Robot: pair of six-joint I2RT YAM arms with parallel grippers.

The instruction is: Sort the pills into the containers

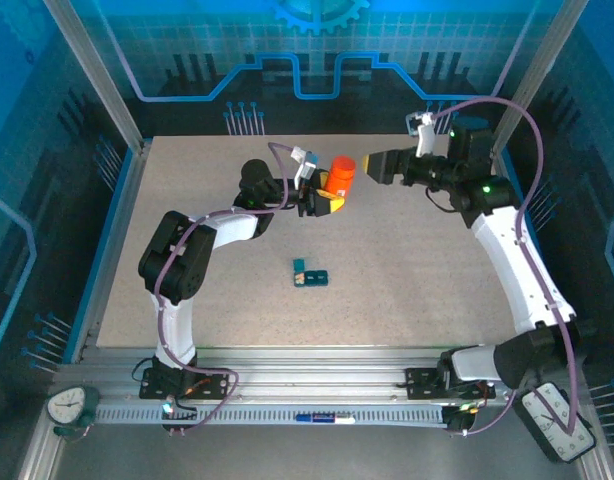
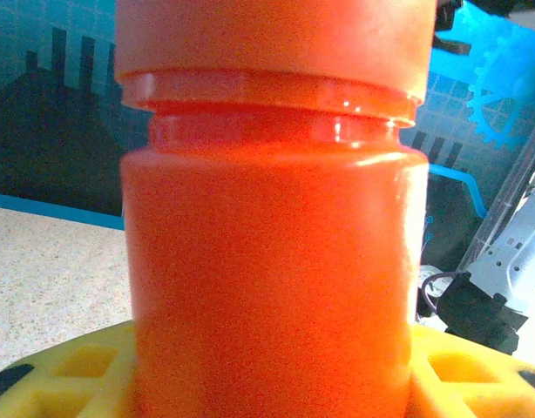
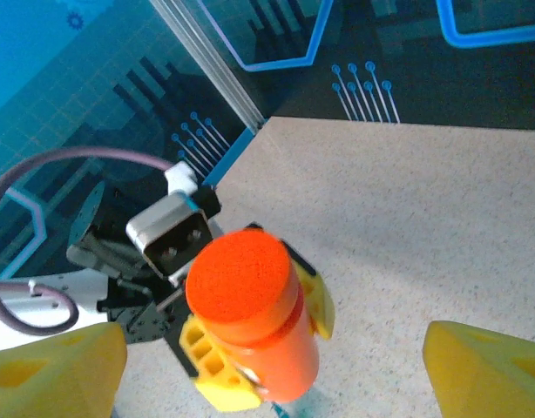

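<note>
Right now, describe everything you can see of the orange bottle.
The orange bottle is a smooth, glossy plastic cylinder with a ridged neck and a flat orange cap in place. It is held about upright above the far middle of the table. The left gripper clamps its lower body between yellow fingers, one on each side. Nothing else touches it; its base is clear of the table.

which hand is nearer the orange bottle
Left. The left hand grips the bottle around its lower body; the right hand hangs open beside the cap, not touching.
</note>
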